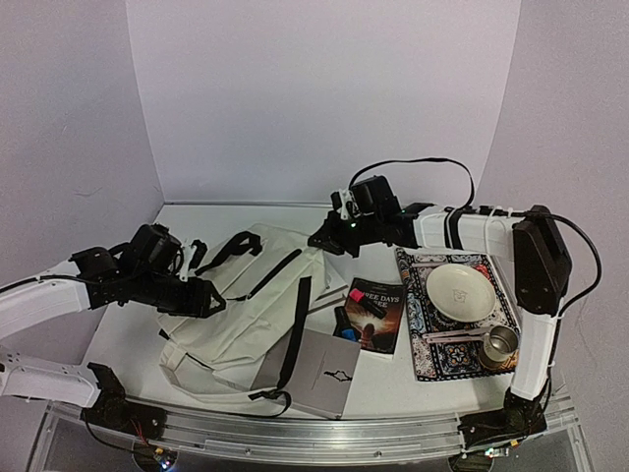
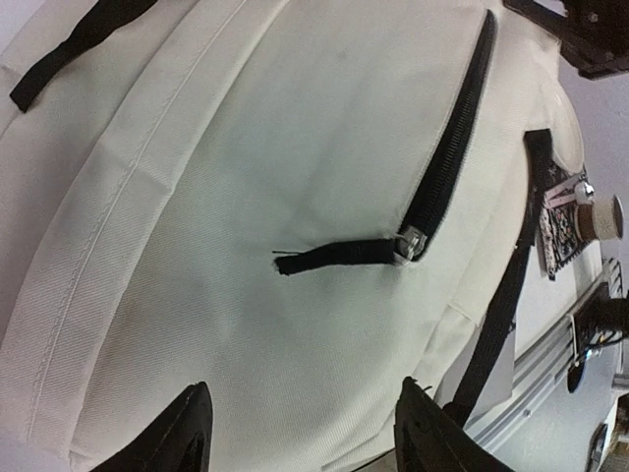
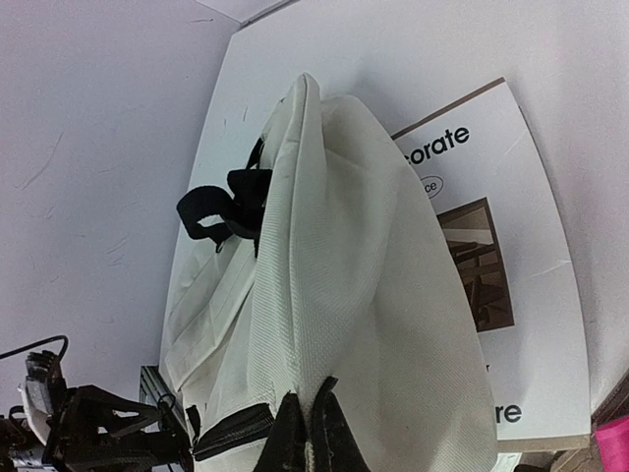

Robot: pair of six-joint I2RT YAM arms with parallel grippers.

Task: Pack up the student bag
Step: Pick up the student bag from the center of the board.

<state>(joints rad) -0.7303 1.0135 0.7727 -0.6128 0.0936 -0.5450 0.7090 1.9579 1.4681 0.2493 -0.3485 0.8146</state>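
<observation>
Cream student bag [image 3: 364, 295] tight in the closed right gripper [image 3: 307, 433], left gripper [image 2: 305, 393] open, empty; booklet [image 3: 531, 324] half covered beneath it

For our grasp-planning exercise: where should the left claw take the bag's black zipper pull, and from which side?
Likely grip the zipper pull midway along its strap, from above, closing across its width: it lies flat and thin on the student bag, ahead of the open left claw.
</observation>
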